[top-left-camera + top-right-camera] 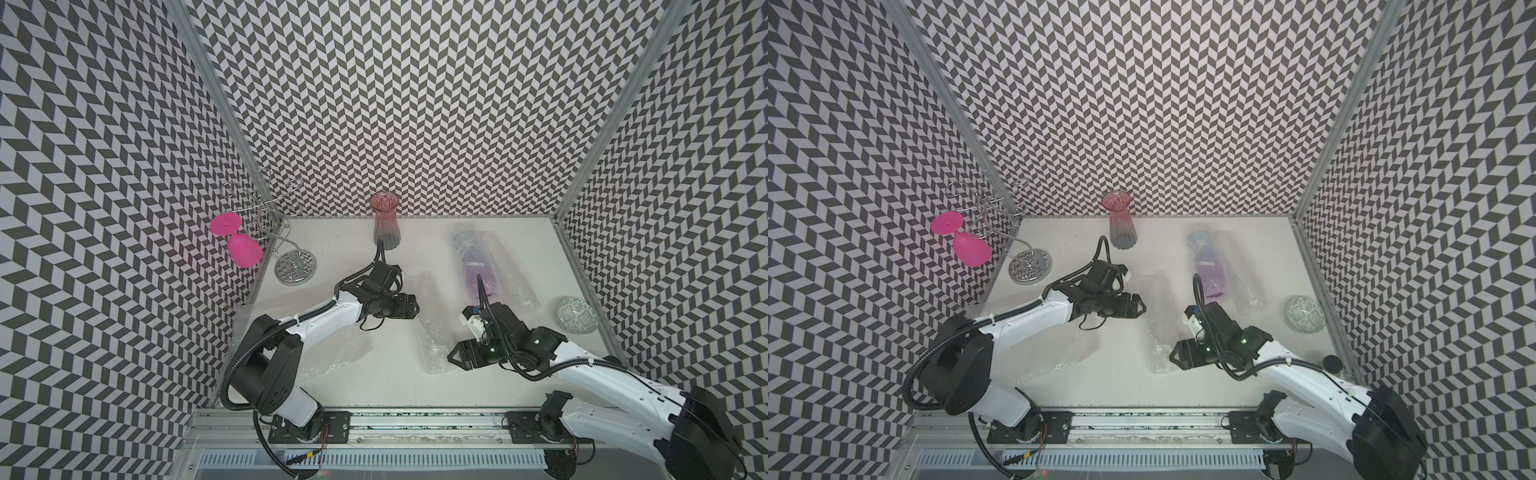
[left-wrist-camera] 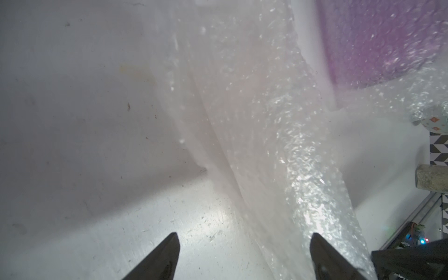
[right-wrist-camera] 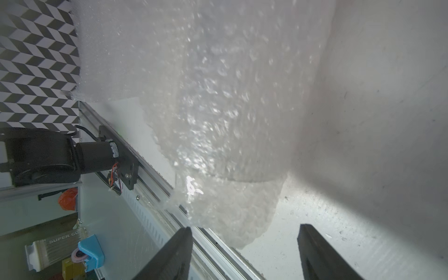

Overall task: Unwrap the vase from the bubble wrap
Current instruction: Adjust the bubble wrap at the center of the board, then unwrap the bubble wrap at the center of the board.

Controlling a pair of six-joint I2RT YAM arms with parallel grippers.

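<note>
A purple vase lies on its side at the back right, still inside clear bubble wrap; it also shows in the left wrist view. A second rolled bundle of bubble wrap lies mid-table between both arms, and I cannot tell what it holds. My left gripper is open beside that bundle's far part, with the bundle's edge and some bare table between its fingers. My right gripper is open at the bundle's near end, which lies just ahead of its fingertips.
A red-and-grey ribbed vase stands upright and bare at the back wall. A pink glass hangs on a wire rack at the back left. A patterned round dish sits at the right edge. A flat bubble-wrap sheet lies under the left arm.
</note>
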